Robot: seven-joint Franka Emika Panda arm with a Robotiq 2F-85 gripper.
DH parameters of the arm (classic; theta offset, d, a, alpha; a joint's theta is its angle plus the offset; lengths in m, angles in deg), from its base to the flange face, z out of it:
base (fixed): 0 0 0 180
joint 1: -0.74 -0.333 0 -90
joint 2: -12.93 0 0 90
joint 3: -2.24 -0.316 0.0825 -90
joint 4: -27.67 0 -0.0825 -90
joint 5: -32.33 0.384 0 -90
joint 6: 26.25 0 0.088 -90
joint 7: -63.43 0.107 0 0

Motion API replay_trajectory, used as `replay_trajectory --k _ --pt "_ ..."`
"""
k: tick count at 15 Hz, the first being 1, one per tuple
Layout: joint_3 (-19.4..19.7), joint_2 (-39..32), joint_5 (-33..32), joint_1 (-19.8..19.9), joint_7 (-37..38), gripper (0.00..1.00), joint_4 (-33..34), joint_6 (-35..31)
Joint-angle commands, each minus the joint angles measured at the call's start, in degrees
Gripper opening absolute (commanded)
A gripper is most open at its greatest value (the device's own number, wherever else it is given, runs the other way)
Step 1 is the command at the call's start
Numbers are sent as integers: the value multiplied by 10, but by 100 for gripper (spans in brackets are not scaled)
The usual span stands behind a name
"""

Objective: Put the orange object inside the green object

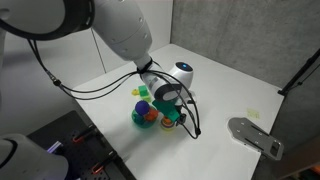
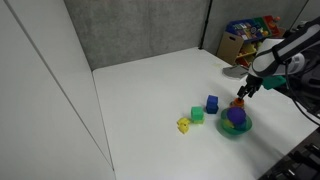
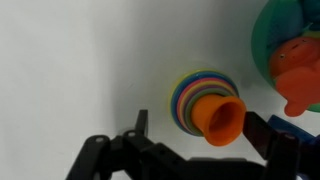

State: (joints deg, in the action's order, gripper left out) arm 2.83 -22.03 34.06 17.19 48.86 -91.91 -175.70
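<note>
In the wrist view an orange cup [image 3: 220, 118] lies tilted on a stack of nested rainbow-coloured cups [image 3: 190, 95], its open mouth facing the camera. My gripper [image 3: 203, 130] is open around it. The right finger is close against the orange cup and the left finger stands well clear of it. In an exterior view the gripper [image 2: 243, 94] hangs just above the small orange piece [image 2: 238, 103], beside the teal bowl. The small green block [image 2: 197, 114] sits on the table a short way from there, apart from the gripper. It is out of the wrist view.
A teal bowl [image 2: 234, 127] holds a purple toy; in the wrist view its rim [image 3: 258, 40] shows with an orange-red toy [image 3: 300, 80] inside. A blue block [image 2: 212, 103] and a yellow block [image 2: 184, 125] flank the green block. A grey plate [image 1: 255, 135] lies near the table edge.
</note>
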Motion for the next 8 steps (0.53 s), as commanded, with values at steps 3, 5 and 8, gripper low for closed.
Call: replay_trajectory --k 3,5,8 --pt "-28 16 38 22 -42 100 -3 16" --pt "-37 22 49 24 -49 100 -4 20" --pt "-47 35 62 22 -55 100 -10 19"
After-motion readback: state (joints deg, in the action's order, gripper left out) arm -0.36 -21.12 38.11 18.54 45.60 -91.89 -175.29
